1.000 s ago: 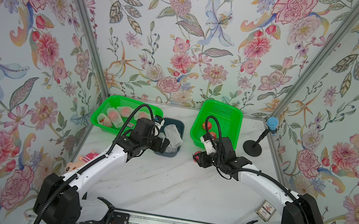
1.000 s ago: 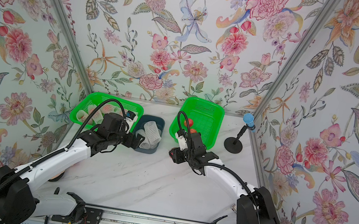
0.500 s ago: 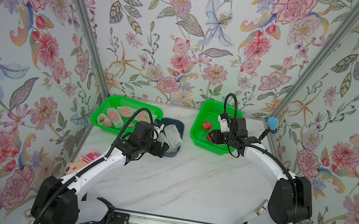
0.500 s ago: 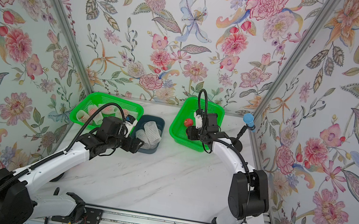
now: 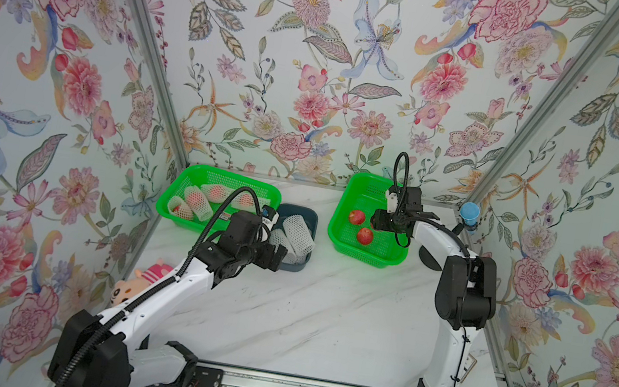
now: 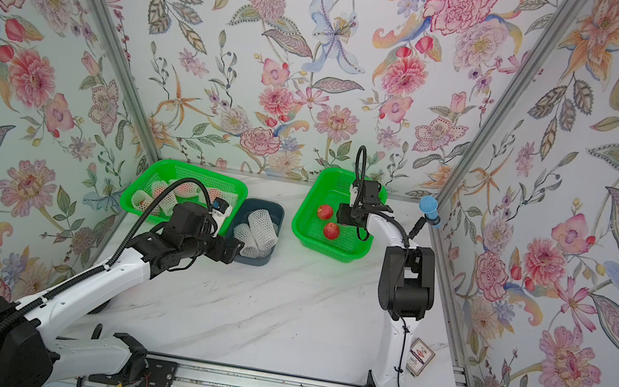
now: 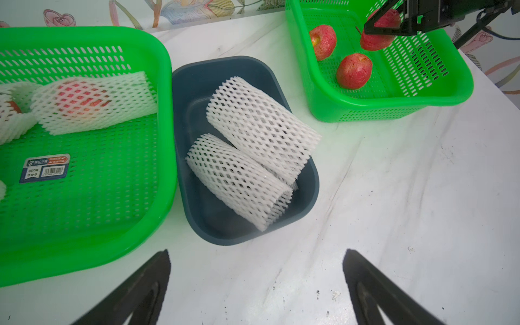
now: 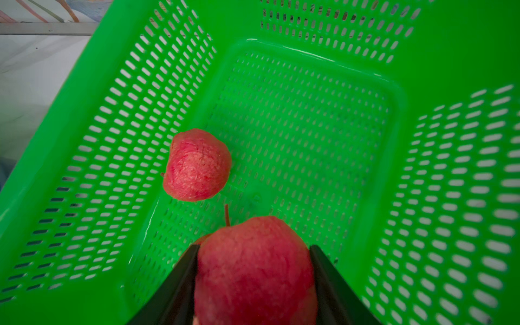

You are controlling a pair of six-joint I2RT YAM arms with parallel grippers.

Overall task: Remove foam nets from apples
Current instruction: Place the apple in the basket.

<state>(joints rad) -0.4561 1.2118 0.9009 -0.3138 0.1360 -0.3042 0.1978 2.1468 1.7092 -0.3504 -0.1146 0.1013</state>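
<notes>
Bare apples [image 7: 354, 71] red with pale pink mottling, held apple [image 8: 253, 275] same. Foam nets [image 7: 261, 126] white, diamond-hole mesh; netted apples [image 7: 81, 100] show pinkish red through it. Baskets [image 7: 394, 109] bright green, slotted perforations, one with a blue label [image 7: 45, 168]. Bin [image 7: 197, 84] dark slate blue. Counter [image 5: 321, 322] white marble, grey veins. Wallpaper [image 5: 321, 57] floral: pink, orange, blue blooms on pale ground. Plush toy [image 5: 150, 274] pink striped. Left gripper [image 7: 256, 251] and right gripper [image 8: 253, 246] black.

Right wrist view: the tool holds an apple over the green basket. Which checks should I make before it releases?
1. Net off the held apple: ok.
2. Grip of the right tool on it: ok.
3. It is over the green basket: ok.
4. Spot under it free of other apples: cannot tell.
5. The left tool open, empty, away from this basket: ok.
</notes>
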